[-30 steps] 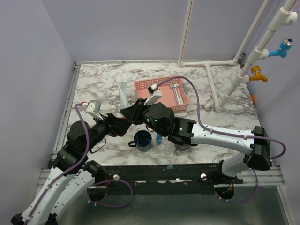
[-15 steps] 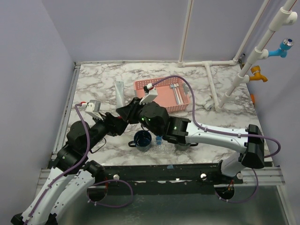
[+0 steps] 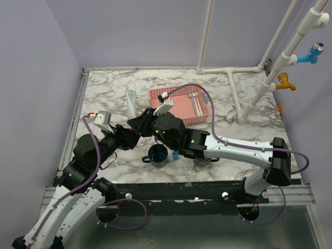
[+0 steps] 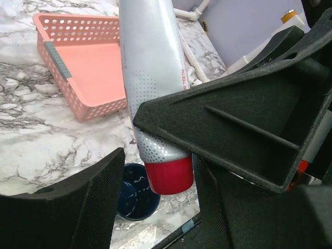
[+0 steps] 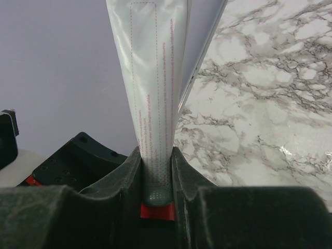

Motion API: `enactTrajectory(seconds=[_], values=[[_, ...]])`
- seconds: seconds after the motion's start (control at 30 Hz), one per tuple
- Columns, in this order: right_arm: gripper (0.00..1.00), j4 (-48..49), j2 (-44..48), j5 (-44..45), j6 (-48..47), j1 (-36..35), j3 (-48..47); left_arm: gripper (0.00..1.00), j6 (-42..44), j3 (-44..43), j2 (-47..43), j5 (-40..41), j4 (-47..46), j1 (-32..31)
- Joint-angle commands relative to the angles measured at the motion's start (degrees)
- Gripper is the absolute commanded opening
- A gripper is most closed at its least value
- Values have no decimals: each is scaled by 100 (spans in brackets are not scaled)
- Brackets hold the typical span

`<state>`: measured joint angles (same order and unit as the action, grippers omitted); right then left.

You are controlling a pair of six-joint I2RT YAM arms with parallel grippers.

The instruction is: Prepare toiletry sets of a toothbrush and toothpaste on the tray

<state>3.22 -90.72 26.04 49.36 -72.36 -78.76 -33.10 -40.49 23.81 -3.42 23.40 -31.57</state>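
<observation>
Left gripper (image 4: 161, 171): jaws straddle the red cap end of a silver-grey plastic toothpaste tube (image 4: 150, 78). There is a gap between one finger and the cap, so it is not clamped. The tube (image 3: 133, 104) is held up in the air over the left-centre of the marble worktop, cap down, tilted slightly.

Navy round mug (image 3: 157, 154) stands near the worktop's front edge, centre. A small blue tube (image 3: 176, 154) stands upright just to its right. Both are on the clear flat plastic tray (image 3: 180, 167), which is hard to see against the marble.

Right gripper (image 5: 155, 176): fingers pinched tight on the silver tube just above its cap. The right arm reaches across over the tray.

Pink perforated plastic basket (image 3: 155, 94) sits toward the back centre with white items inside that are too small to identify. The light-blue toothbrush can't be made out.
</observation>
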Motion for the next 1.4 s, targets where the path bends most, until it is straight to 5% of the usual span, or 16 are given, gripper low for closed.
enactTrajectory(seconds=[0.0, 0.37, 0.6, 0.83, 1.37], values=[[22, -234, -104, -268, 64, -167, -127, 55, 146, -209, -61, 296, -318, 6], [22, -279, -116, -373, 85, -203, -79, 35, 146, -109, -215, 207, -587, 2], [28, -261, -21, -351, 35, -204, 10, 0, 212, -77, -264, 158, -636, 2], [44, -208, 123, -124, -5, -208, 93, 0, 278, 41, -364, -111, -693, 2], [47, -234, 263, 661, -354, -141, -195, 0, 453, 358, -862, -786, -586, 3]])
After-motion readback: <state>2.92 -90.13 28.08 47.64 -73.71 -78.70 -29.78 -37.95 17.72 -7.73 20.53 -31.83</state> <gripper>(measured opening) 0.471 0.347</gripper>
